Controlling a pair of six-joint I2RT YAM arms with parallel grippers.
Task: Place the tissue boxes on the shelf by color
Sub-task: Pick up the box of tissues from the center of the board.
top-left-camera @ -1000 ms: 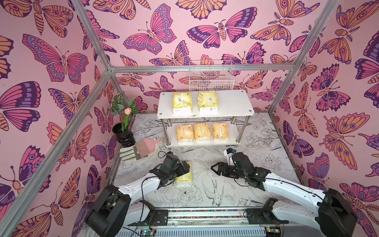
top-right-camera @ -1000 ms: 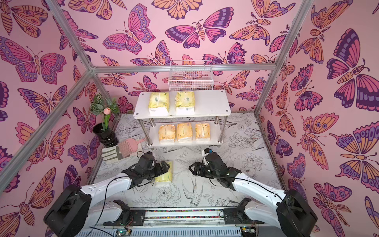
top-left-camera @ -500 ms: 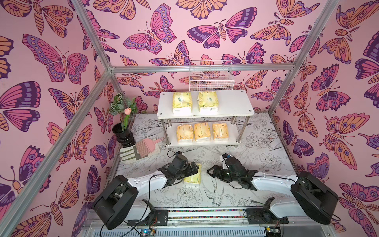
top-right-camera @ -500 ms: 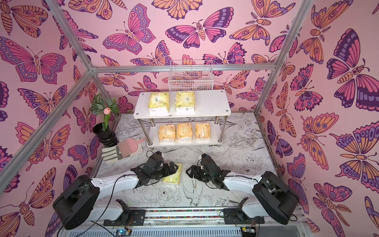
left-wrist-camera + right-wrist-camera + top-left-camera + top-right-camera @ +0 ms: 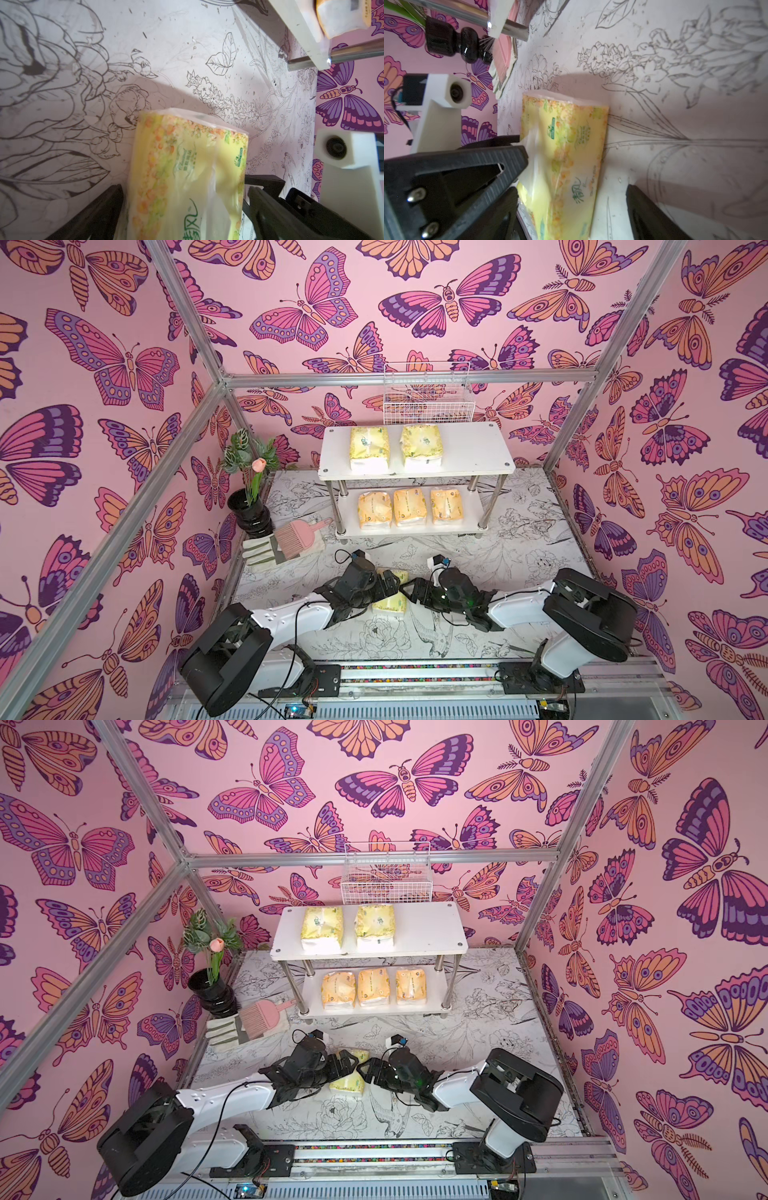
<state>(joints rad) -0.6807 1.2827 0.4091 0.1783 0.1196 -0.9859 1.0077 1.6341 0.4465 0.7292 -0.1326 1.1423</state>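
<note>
Both arms had swung in toward the middle, and now the loose yellow-green tissue pack [image 5: 390, 600] lay on the table [image 5: 519, 572] in front of the shelf [image 5: 465, 456], left gripper [image 5: 184, 187] spread wide astride it, right gripper [image 5: 577, 170] gaping too, one jaw at its edge, holding nothing

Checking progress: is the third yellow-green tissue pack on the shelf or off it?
Off it: the yellow-green pack lies on the table in front of the shelf, whose top board holds only two others.
</note>
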